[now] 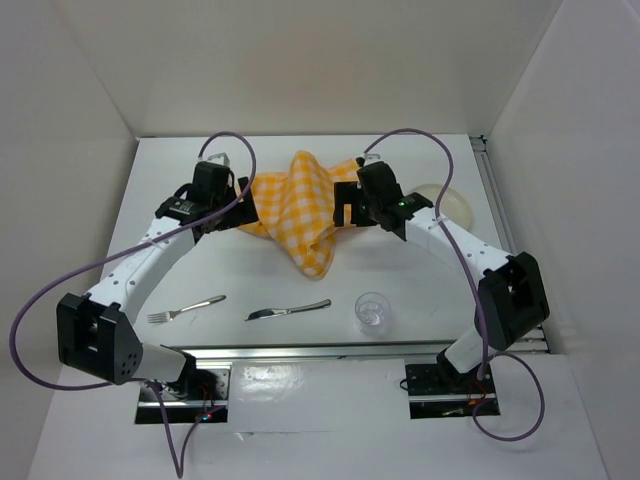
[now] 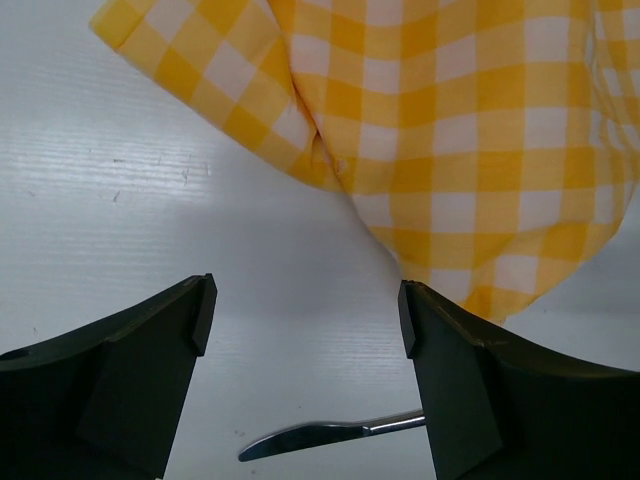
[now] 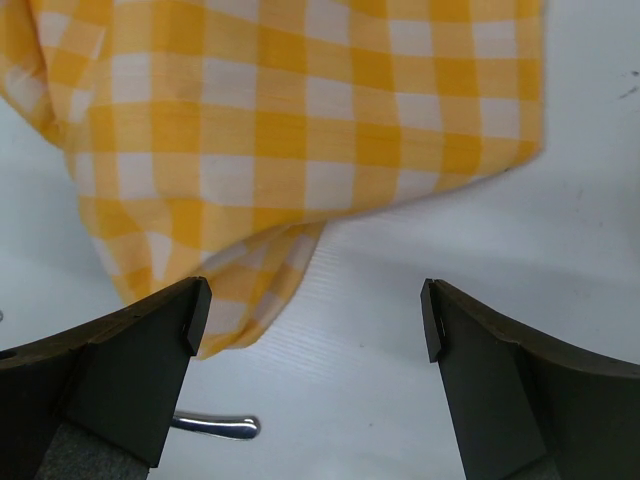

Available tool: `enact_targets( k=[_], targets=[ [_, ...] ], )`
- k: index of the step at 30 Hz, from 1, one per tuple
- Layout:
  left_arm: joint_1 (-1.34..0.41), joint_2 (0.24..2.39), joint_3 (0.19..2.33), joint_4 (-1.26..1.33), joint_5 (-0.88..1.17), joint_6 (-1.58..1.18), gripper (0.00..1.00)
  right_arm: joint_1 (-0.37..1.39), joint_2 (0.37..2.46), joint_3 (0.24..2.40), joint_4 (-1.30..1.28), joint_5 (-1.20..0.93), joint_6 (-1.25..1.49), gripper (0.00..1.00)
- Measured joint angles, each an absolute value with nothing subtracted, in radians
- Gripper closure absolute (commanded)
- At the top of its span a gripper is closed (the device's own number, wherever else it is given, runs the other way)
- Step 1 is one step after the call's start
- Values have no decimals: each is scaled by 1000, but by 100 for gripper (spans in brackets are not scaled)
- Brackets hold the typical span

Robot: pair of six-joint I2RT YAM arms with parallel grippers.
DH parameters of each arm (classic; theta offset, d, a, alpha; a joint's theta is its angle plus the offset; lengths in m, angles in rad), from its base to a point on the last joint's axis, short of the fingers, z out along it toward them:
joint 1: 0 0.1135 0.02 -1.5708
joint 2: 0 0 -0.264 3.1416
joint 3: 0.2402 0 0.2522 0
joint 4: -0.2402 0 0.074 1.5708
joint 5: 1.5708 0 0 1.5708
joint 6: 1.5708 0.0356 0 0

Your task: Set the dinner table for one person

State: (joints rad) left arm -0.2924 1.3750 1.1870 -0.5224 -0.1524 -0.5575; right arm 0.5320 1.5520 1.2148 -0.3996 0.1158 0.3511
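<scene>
Dinner table (image 1: 420, 275): white top beneath both arms; bunched checked cloth (image 1: 300, 210) lies mid-far on it. Left gripper (image 2: 305, 310), right gripper (image 3: 310, 315): jaws apart, empty, flanking cloth. Risk: uneven pinches pull cloth crooked; trailing hem may sweep knife (image 1: 288, 311) or tip glass (image 1: 372, 312)

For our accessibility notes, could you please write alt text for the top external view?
A crumpled yellow-and-white checked cloth lies on the dinner table, the left gripper and right gripper poised at either side of it. Toward the near edge, a fork, a knife and a clear glass sit in a row; a pale plate shows partly behind the right arm.
</scene>
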Motion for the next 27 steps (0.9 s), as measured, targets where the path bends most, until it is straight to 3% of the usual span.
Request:
enact_targets(
  k=[10, 18, 22, 27],
  targets=[
    [-228, 1448, 1123, -518, -69, -704, 0, 508, 1637, 1206, -372, -73, 464, 0],
    [-151, 1641, 1120, -440, 24, -766, 0, 337, 1635, 927, -54, -342, 735, 0],
    [-98, 1757, 1149, -395, 56, -781, 0, 300, 1672, 889, 78, -434, 831, 0],
    [-77, 1872, 1228, -341, 99, -806, 2, 292, 1747, 906, 225, -511, 894, 11]
  ],
)
